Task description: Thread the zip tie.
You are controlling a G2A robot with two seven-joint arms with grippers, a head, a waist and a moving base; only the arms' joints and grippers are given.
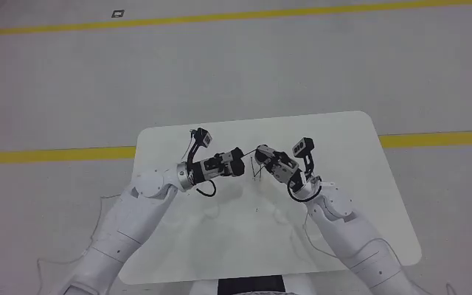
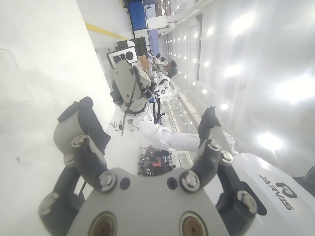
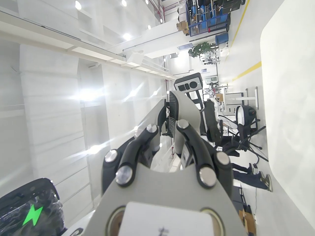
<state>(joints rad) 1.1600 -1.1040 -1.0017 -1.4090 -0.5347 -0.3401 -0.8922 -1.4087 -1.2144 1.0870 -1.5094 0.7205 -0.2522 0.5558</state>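
White table (image 1: 346,155), rounded corners; both arms are meeting over its middle. The right gripper (image 1: 261,155) is pinching the zip tie (image 2: 132,94), jaws together on it. The thin black strip is reaching from that gripper's fingertips toward the left gripper. The left gripper (image 2: 147,113) is facing it from close by, jaws standing wide apart around open air. I cannot tell whether its tips are touching the strip. A yellow floor line (image 1: 66,155) is passing behind the table on both sides. A second yellow line (image 1: 221,16) is lying farther out. A small dark square marker (image 1: 118,13) is sitting on the floor just beyond it.
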